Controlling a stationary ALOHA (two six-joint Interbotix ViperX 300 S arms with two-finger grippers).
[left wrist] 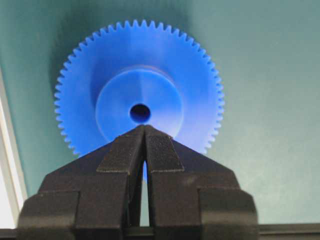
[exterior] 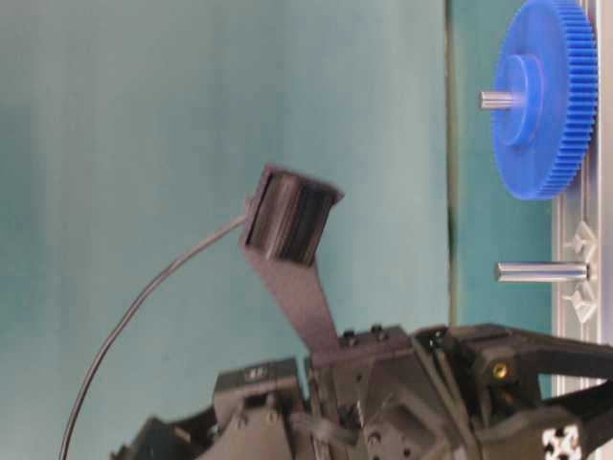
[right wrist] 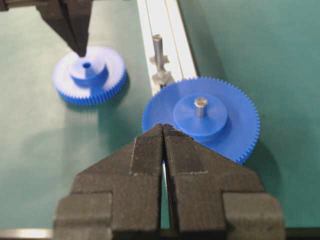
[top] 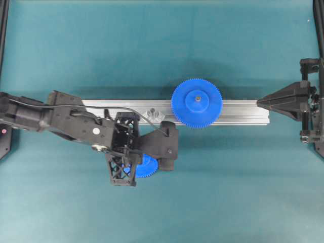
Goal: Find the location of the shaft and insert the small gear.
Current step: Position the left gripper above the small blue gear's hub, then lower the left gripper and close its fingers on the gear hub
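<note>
1. Left wrist view: left pincer closed, empty, above the small gear lying on the desk.
2. Right pincer closed, idle.
3. Shaft stands on the rail; advise opening wide, gripping the hub squarely.

A teal table carries an aluminium rail and, seemingly flat, the small gear.

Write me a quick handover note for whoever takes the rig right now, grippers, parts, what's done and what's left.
Left gripper: shut, empty, tips just above the small gear's hub.
Right gripper: shut, empty, parked off the rail's end.
Small gear: flat on the mat, beside the rail, not picked up.
Shaft: upright on the rail, bare.
Large gear: already on its own pin.
Left: open, grasp the small gear, seat it on the shaft.
</note>
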